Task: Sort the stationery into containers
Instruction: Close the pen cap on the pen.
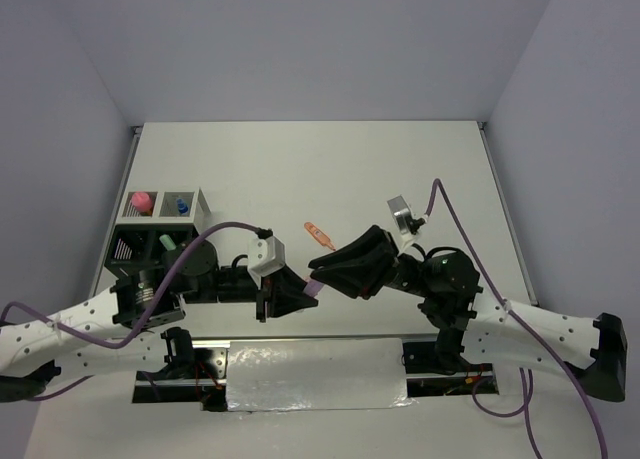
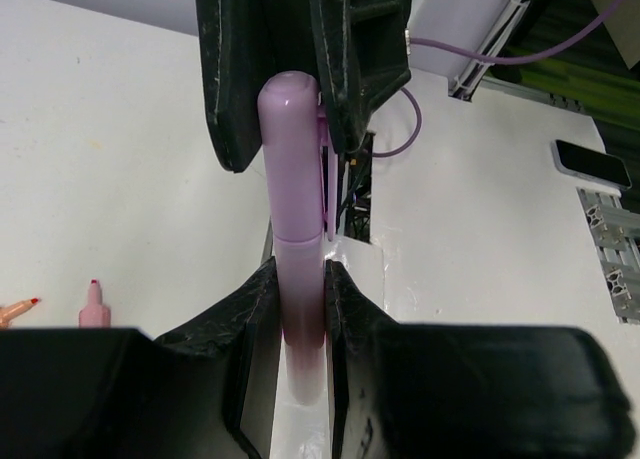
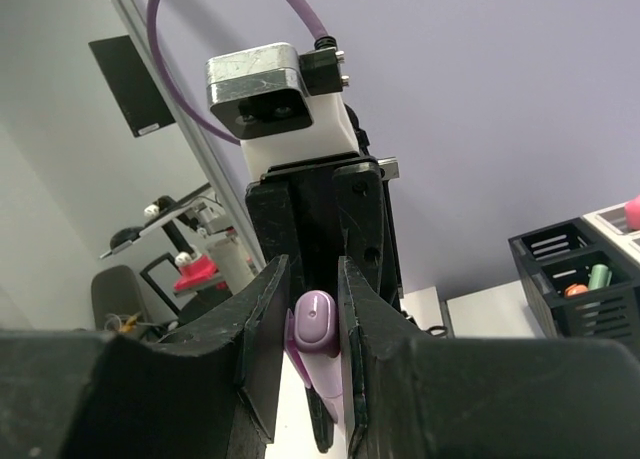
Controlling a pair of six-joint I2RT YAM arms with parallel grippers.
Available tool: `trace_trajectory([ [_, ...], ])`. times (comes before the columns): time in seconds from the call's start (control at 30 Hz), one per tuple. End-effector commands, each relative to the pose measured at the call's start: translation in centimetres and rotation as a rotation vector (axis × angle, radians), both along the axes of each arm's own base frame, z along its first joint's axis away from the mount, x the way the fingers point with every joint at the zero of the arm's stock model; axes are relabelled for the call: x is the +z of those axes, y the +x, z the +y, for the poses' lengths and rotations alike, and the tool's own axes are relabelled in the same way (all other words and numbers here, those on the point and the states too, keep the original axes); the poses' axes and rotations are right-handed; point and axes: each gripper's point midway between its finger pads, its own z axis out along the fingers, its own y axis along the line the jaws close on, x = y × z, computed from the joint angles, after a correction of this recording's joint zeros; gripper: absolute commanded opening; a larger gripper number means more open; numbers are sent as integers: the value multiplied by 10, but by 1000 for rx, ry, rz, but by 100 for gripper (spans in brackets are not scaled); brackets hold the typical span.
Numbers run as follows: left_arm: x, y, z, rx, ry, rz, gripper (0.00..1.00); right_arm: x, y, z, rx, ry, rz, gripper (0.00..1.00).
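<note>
Left of centre in the top view stands the organizer [image 1: 122, 247] with 4 compartments. At lower centre, the left gripper [image 1: 300, 297] and right gripper [image 1: 322, 274] each clamp an opposite end of 1 purple pen [image 1: 312, 285]. Just above, an orange pen [image 1: 315, 231] lies on the table [image 1: 300, 169].

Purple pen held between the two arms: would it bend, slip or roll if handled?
Probably stiff: the purple pen looks straight though gripped only at its ends by both sets of jaws. Its smooth, glossy barrel might slip. Being round it could roll, though its side clip should stop that.
</note>
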Motion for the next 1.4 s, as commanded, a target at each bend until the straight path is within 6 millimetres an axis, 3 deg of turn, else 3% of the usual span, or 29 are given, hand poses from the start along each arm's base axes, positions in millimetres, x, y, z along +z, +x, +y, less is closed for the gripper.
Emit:
trace_trajectory([
  [0.0,163,-3,32,50,-504,-262,0,-131,-10,35,98,-411,185,0],
  [0.43,180,2,52,115,-536,-306,0,-166,-21,48,146,-501,214,0],
  [0.67,196,0,58,120,-560,-331,0,-197,-14,50,108,-566,246,0],
  [0.97,208,0,63,129,-599,-334,0,-221,-13,56,111,-614,252,0],
  [1.2,222,-1,77,160,-634,-363,0,-239,-21,48,139,-636,236,0],
  [1.37,227,-1,75,155,-653,-366,0,-252,-30,52,184,-661,241,0],
])
